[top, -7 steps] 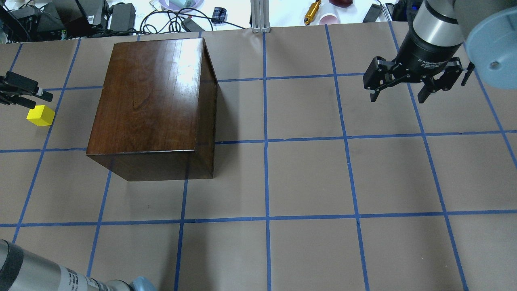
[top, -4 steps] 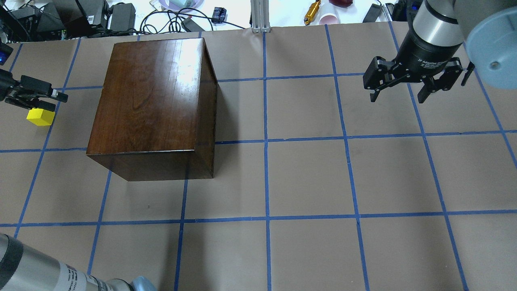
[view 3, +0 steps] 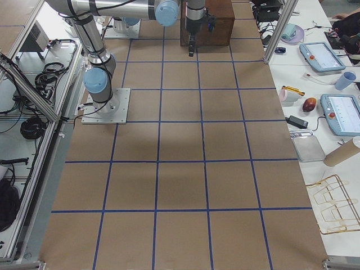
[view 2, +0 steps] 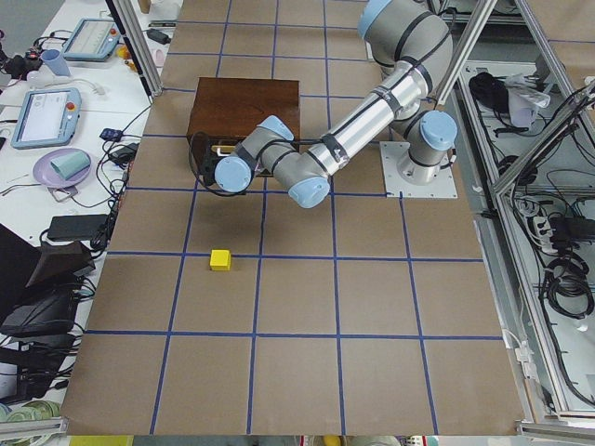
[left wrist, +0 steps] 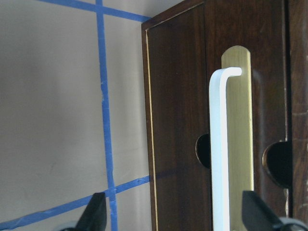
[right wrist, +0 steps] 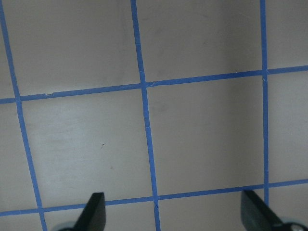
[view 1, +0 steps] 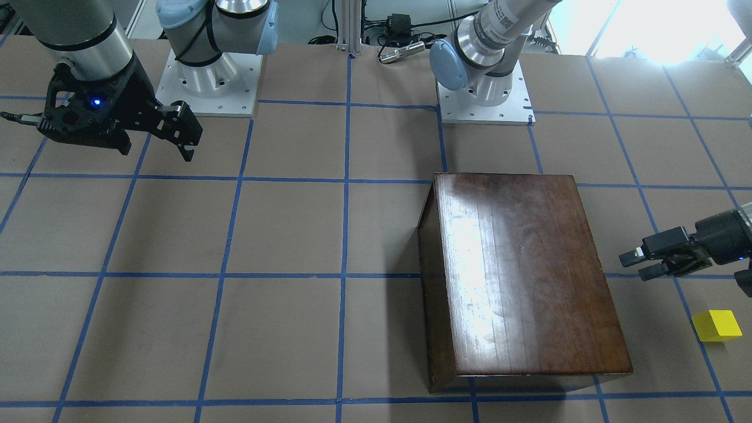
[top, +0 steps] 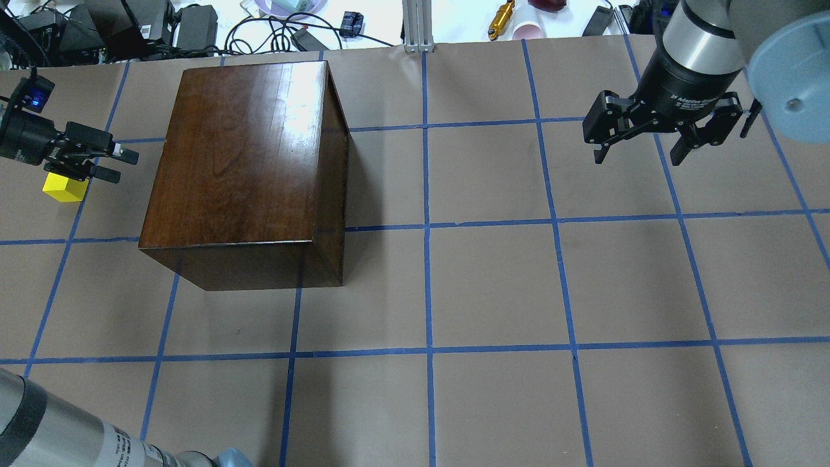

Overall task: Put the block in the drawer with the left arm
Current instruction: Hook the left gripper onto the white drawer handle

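So, from the front-facing camera, the left gripper (view 1: 646, 265) reaches in level from the picture's right edge. Its tips are aimed at the side of the wooden box (view 1: 517, 276), near it but not touching. The block (view 1: 717, 325) sits on the table (view 1: 282, 235) towards the operators' side of that gripper, apart from both it and the box. The right gripper (view 1: 154, 145) hangs spread and empty, well apart across the table.

From overhead, the left gripper's tips stand between block and box and point at the box. The block lies back under the wrist, partly covered in this view, so the gripper faces away from it.

From the exterior left camera, the block rests alone on the paper, nearer the camera than the left gripper, which is up against the box's front face. I cannot judge the jaws from here.

From the exterior right camera, the right gripper hangs before the box, and the block is hidden.

Through the left wrist camera, the drawer (left wrist: 178, 120) looks shut, its dark panel filling the right of the picture. Its white handle (left wrist: 219, 154) lies on a brass plate (left wrist: 239, 120) with its long axis running up the picture, crosswise to the line between the two tips. It sits between them, nearer the right-hand one. The jaws are released and hold nothing. Judging by this, closing on the handle and pulling comes before any reach for the block.

Through the right wrist camera only taped table shows, between spread tips.
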`<action>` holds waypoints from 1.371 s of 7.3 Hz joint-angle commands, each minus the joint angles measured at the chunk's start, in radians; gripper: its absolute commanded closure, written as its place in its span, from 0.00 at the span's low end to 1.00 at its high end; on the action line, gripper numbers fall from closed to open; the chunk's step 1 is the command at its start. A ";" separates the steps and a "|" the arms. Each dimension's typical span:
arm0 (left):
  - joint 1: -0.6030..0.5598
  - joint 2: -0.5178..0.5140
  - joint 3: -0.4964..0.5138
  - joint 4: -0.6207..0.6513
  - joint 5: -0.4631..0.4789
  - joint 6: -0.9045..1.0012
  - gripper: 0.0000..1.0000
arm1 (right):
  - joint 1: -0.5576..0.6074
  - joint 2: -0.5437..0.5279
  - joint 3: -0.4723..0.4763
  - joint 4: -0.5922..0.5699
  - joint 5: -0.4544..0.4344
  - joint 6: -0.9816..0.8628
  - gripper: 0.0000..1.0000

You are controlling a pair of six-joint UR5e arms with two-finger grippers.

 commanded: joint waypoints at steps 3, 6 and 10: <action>-0.063 0.000 0.001 0.083 0.129 -0.048 0.00 | 0.000 0.000 0.000 0.000 0.000 0.000 0.00; -0.091 0.015 0.001 0.107 0.177 -0.053 0.00 | 0.000 0.000 0.000 0.000 0.000 0.000 0.00; -0.128 0.021 -0.004 0.170 0.264 -0.111 0.02 | 0.000 0.000 0.000 0.000 0.000 0.000 0.00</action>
